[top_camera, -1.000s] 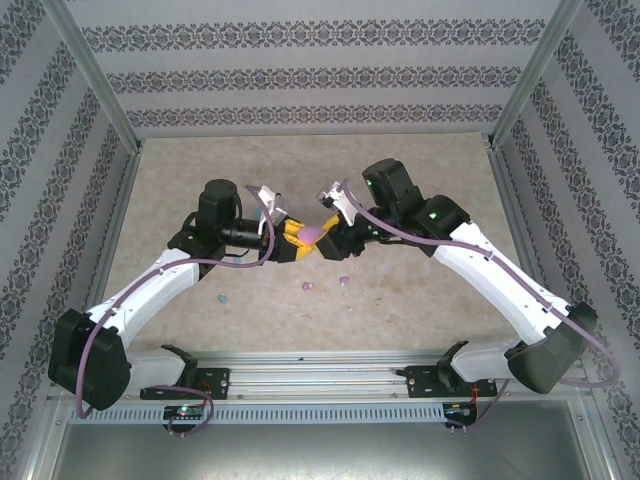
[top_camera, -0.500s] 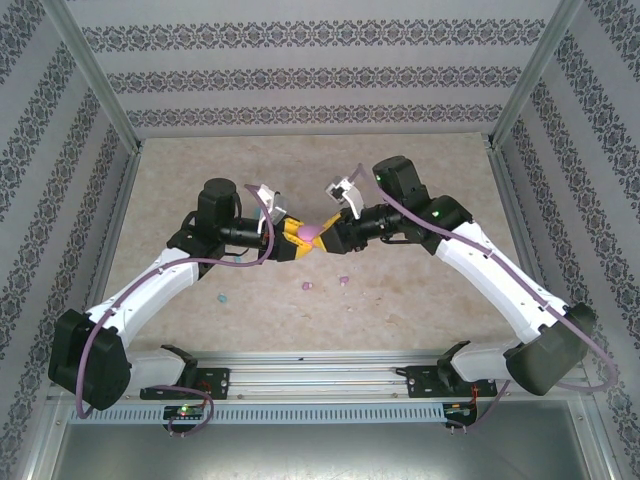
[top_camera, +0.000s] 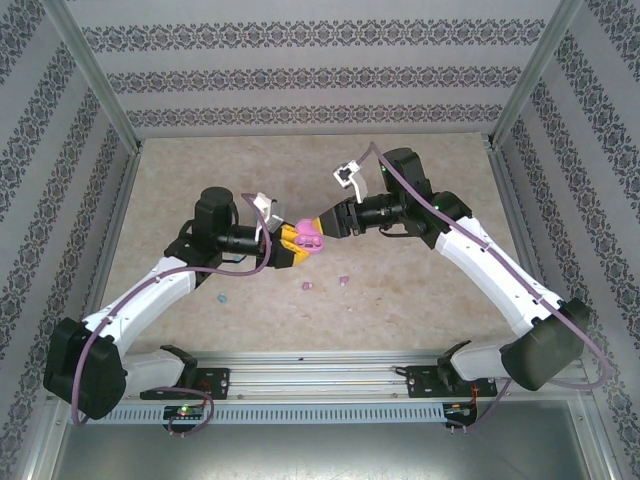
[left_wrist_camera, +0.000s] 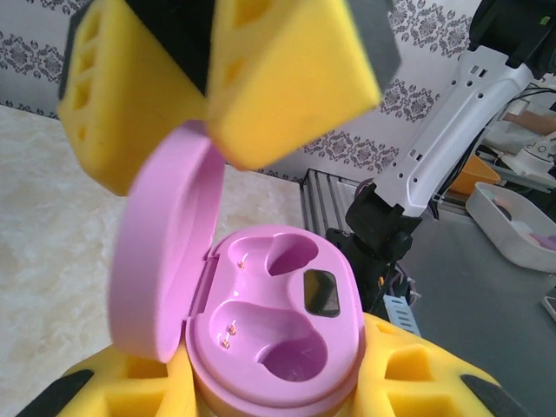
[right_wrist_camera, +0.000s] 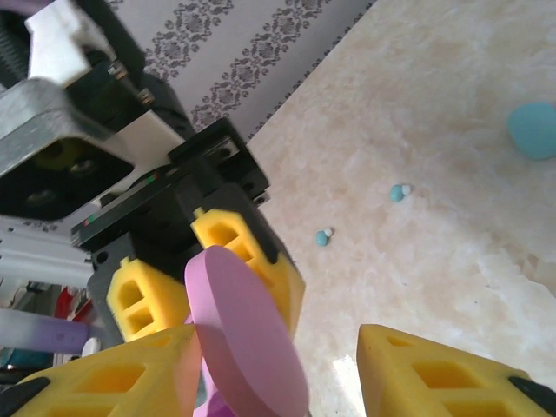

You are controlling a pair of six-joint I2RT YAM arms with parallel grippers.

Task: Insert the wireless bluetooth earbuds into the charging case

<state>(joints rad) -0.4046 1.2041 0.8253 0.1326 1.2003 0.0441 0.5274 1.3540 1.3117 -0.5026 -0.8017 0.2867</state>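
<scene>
Wireless bluetooth earbuds (top_camera: pixel 308 286) lie loose on the bench (top_camera: pixel 420 300), apart from the charging case (left_wrist_camera: pixel 287 347) held above it. Left hand (top_camera: pixel 297 243) clamps the case base between both pads (left_wrist_camera: pixel 417 382); the lid (left_wrist_camera: pixel 161 261) stands open, exposing two bare sockets (left_wrist_camera: pixel 291 356). Right hand (top_camera: pixel 320 228) is spread wide around the lid's edge, one finger (right_wrist_camera: pixel 104 378) touching it.

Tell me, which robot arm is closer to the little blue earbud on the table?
Left. The left arm passes right beside the little blue earbud with its white forearm. The right arm is far off, across the table past the pink charging case.
</scene>
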